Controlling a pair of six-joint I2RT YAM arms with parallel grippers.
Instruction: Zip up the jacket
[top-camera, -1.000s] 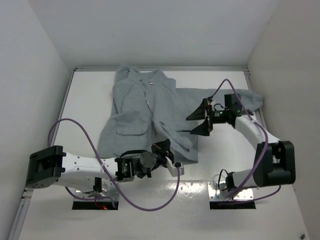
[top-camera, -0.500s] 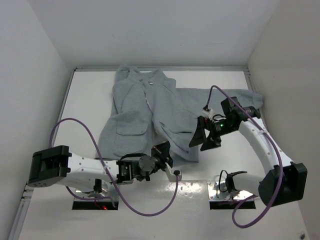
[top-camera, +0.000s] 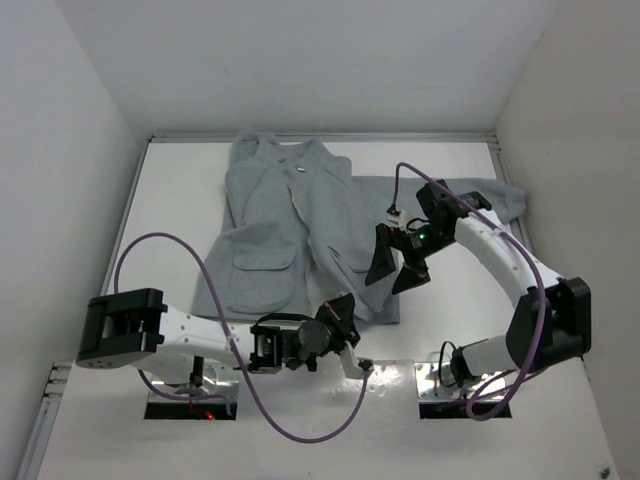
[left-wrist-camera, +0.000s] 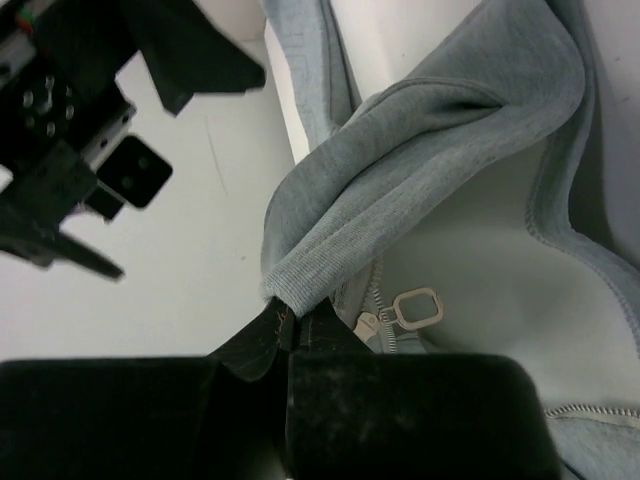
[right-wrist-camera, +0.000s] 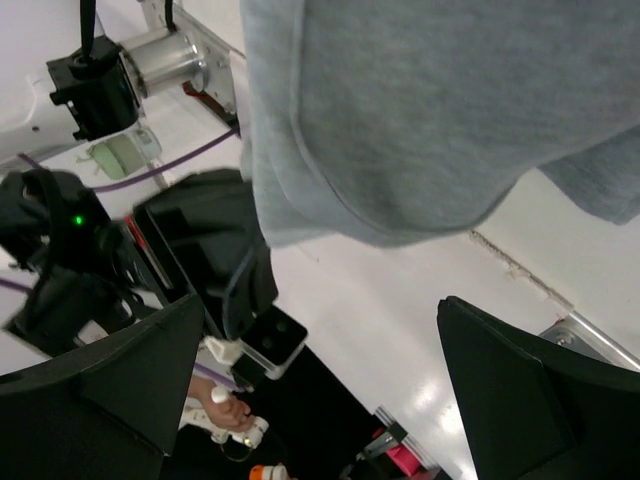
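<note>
Grippers from overhead: left gripper (top-camera: 342, 310) low centre, pinching the bottom hem of the jacket (top-camera: 280, 215); right gripper (top-camera: 397, 268) right of centre, spread wide over the jacket's right side. Garment laid flat on the white table (top-camera: 170, 210), collar toward the top of the frame, one sleeve out to the right.

Left wrist view: fingers (left-wrist-camera: 400, 410) pressed together at bottom centre on a ribbed fold of hem. Just right of the pinch, zipper pull (left-wrist-camera: 415, 308) lying on pale lining.

Right wrist view: two dark fingers in the lower corners, well apart, nothing between them. Grey fabric across the top, left arm (right-wrist-camera: 205, 250) at left.
</note>
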